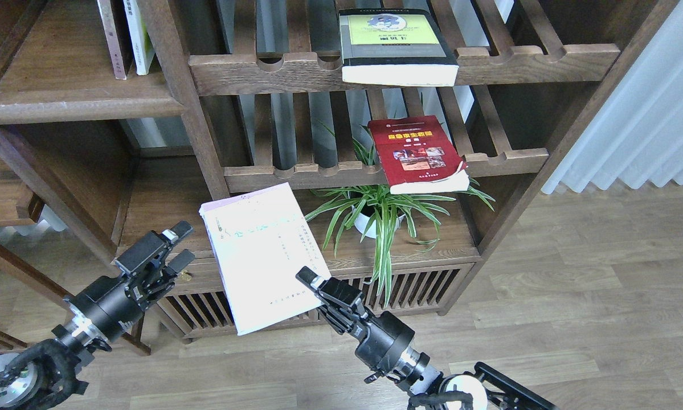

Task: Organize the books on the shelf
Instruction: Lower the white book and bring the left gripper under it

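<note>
My right gripper (pixel 313 283) is shut on the lower right corner of the thin pale lavender-white book (pixel 261 253) and holds it tilted in the air in front of the bookcase. The red book (pixel 416 152) lies flat on the middle slatted rack. The thick yellow-green book (pixel 395 45) lies on the upper slatted rack. The solid dark-brown shelf (pixel 73 102) is at upper left. My left gripper (pixel 179 246) is open and empty, left of the held book.
Two upright books (pixel 126 34) stand on the solid shelf at the top left. A potted spider plant (pixel 375 213) sits on the lower board. A slatted cabinet (pixel 421 285) is below. A pale curtain (pixel 643 114) hangs at right. Wooden floor lies in front.
</note>
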### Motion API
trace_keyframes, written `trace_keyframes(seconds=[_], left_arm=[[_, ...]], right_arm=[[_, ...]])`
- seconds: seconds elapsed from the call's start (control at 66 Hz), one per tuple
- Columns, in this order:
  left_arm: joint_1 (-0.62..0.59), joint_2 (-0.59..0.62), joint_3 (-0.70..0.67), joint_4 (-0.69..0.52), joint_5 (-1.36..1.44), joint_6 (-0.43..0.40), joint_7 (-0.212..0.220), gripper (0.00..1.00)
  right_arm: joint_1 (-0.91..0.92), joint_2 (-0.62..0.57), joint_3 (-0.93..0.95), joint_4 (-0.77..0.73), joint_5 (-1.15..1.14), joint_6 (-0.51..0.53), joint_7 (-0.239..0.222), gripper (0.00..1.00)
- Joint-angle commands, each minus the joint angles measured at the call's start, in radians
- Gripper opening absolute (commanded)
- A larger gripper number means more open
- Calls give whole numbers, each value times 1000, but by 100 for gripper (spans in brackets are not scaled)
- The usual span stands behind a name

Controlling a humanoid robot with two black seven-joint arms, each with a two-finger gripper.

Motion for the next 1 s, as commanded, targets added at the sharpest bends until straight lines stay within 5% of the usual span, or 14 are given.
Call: trace_keyframes(seconds=[0.0,0.986], left_arm=[[-3,-11,17,0,1,0,-2,98],[-52,-24,90,1,3,0,101,92]], right_arm=[[1,2,0,-10,-8,0,-2,5],[11,18,-28,-20,-15,0,-19,5]])
